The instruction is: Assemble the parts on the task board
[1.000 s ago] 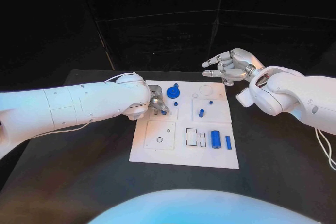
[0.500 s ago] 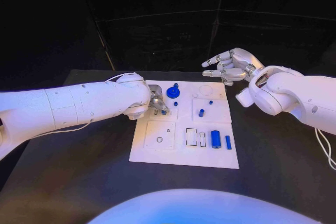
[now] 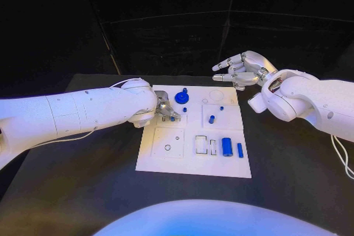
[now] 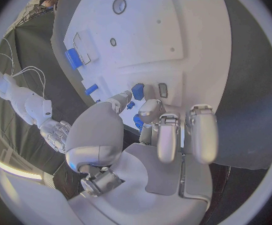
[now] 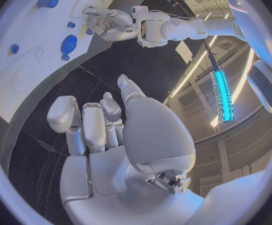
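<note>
Now, left hand (image 3: 165, 109) down on the task board (image 3: 195, 167), upper-left zone, fingertips (image 4: 137, 91) curled in w/ a small blue part (image 4: 138, 90) right at the tips; not held, part stands in its plate. Best kept low and vertical over the seat, part squared to its hole before pressing; slow push, no sideways drag, since the round blue disc (image 3: 182, 97) and a small blue peg (image 3: 184, 109) sit just beside the fingers and could get knocked.

Right hand (image 3: 240, 69) up off the desk (image 3: 88, 195) beyond the board's far right corner, fingers apart and half curled, holding nothing. Fine parked there; should stay clear of the board till left is done.

Outward: blue peg (image 3: 212, 119) mid-board, tiny blue piece (image 3: 221, 108) just past it, blue cylinder (image 3: 227, 146) and thin blue pin (image 3: 240, 150) lying side by side at the near right, next to white rectangular slots (image 3: 201, 144). Most parts unseated, so early in the job by the look of it.

No brand, label or readable writing on board, parts or arms.
</note>
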`<state>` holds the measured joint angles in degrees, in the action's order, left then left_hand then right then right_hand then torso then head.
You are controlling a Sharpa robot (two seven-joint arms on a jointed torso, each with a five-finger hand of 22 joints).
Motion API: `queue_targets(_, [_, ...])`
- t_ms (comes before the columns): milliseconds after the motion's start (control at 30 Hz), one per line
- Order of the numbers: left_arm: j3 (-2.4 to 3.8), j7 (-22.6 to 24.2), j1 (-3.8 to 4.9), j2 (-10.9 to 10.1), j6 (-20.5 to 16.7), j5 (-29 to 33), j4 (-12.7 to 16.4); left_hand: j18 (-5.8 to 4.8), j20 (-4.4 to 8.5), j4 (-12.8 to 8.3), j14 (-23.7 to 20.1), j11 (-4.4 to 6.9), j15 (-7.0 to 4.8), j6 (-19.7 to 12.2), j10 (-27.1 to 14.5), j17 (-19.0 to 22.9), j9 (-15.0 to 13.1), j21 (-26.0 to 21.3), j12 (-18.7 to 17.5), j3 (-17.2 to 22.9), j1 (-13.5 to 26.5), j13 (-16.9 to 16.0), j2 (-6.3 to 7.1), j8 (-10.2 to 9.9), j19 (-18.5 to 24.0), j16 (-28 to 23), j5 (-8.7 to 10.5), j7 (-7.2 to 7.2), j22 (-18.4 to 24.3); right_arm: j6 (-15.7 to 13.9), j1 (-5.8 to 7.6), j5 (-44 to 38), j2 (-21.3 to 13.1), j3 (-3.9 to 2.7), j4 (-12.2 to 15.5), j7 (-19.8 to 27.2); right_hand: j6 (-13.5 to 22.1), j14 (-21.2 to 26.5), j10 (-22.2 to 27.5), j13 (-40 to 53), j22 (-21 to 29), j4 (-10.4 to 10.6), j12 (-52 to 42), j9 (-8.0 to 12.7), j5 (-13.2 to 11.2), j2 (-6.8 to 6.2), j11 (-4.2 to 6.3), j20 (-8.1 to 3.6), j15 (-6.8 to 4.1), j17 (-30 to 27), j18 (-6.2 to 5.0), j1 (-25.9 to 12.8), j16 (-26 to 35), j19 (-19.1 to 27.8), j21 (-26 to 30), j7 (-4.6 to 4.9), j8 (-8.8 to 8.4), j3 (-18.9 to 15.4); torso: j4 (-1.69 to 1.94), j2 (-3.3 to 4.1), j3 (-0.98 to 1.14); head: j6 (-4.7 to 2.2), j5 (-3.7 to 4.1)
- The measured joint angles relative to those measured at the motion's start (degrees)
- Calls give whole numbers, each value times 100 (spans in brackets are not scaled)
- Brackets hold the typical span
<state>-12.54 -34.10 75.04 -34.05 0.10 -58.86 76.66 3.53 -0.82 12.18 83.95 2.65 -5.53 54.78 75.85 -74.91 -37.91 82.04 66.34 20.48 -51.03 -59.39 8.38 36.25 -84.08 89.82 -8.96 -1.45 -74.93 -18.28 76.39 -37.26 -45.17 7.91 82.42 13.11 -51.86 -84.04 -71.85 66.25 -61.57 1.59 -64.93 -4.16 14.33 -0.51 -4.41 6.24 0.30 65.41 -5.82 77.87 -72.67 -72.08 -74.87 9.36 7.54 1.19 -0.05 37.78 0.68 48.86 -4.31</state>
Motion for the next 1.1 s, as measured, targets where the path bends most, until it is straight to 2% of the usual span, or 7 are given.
queue_targets(400, [29,-32,58,-139,-125,10,90,0,0,419,0,-12,0,0,-12,0,-35,0,0,-809,-129,-21,-129,-59,0,0,0,1,0,0,-1,0,-2,1,-65,2,0,0,0,-1,3,0,0,0,0,0,0,0,0,-3,1,0,0,0,0,0,0,0,3,-5,-1,-21,3])
queue_targets(600, [230,-21,121,-208,-164,56,200,1,0,422,0,-33,1,-6,-101,0,-44,-10,-49,-1003,-210,83,-195,-98,0,0,0,-4,1,0,-1,0,-2,1,-109,3,0,0,0,-1,3,0,0,0,0,0,0,0,0,-3,1,0,0,0,0,0,0,0,3,-4,-1,-34,-8])
queue_targets(667, [335,-17,149,-241,-163,79,221,1,0,391,0,-63,1,-92,-208,0,-32,-52,-157,-1084,-372,202,-212,-186,0,0,0,-63,1,0,-1,0,-2,1,-121,4,0,0,0,-1,3,0,0,0,0,0,0,0,0,-3,2,0,0,0,0,0,0,0,3,-4,2,-35,-9])
queue_targets(733, [423,-15,216,-270,-133,111,214,0,0,389,4,-154,12,-297,-299,0,60,-55,-273,-1178,-534,335,-249,-366,0,0,0,-133,1,0,-1,0,0,1,-139,5,0,0,0,-1,3,0,0,0,0,0,0,0,0,-3,2,0,0,0,0,0,0,0,3,-4,3,-41,-10])
queue_targets(833, [491,-14,362,-257,-34,162,90,1,-81,409,12,-246,115,-515,-453,0,239,-79,-401,-1340,-668,499,-339,-631,12,0,0,-266,1,0,-1,0,13,1,-185,6,0,0,0,-1,14,15,0,0,0,0,0,0,0,-18,2,0,0,0,20,0,0,-15,3,-4,3,-52,-10])
queue_targets(967, [537,-17,573,-97,219,232,-340,1,-110,429,11,-265,156,-545,-472,0,378,-79,-401,-1481,-752,496,-378,-765,8,0,0,-296,1,0,-1,0,50,0,-257,6,0,0,0,-1,14,15,0,0,0,0,0,0,0,-18,2,0,0,0,20,0,0,-15,3,-4,10,-77,-44])
queue_targets(1100, [550,-18,660,102,476,277,-787,1,-154,418,12,-300,197,-523,-507,0,520,-79,-377,-1618,-879,494,-444,-891,11,0,0,-318,1,0,-1,0,71,0,-288,6,0,0,0,-1,14,15,0,0,0,0,0,0,0,-18,2,0,0,0,20,0,0,-15,-7,0,11,-98,-49])
